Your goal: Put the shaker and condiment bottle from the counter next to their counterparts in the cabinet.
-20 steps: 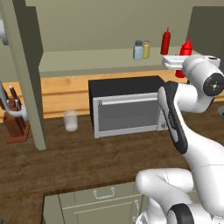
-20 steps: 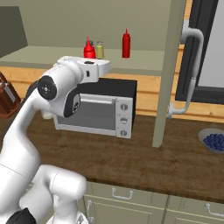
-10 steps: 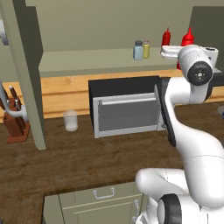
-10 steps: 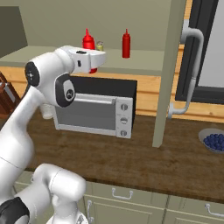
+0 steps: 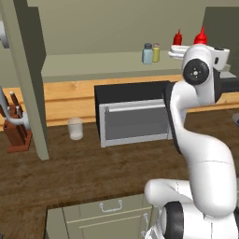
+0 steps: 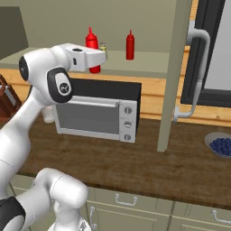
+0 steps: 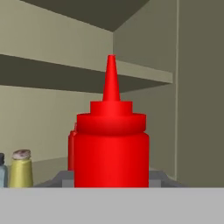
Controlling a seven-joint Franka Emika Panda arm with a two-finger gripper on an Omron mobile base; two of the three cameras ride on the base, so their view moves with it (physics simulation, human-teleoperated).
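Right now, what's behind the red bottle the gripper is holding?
Behind the held condiment bottle stands the second red bottle; the hand view shows a sliver of its left side, the rest is covered. Further back is the cabinet wall.

We note second red bottle (image 7: 71, 151) mostly hidden behind held condiment bottle (image 7: 111, 140), blue-grey shaker (image 7: 1, 171) cut off at nine o'clock edge, finger tips masked by bottle, blueberry bowl (image 6: 221, 145) clipped at three o'clock.

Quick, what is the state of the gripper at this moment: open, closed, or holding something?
Gripper: closed on the red squeeze bottle, held upright just in front of the cabinet.
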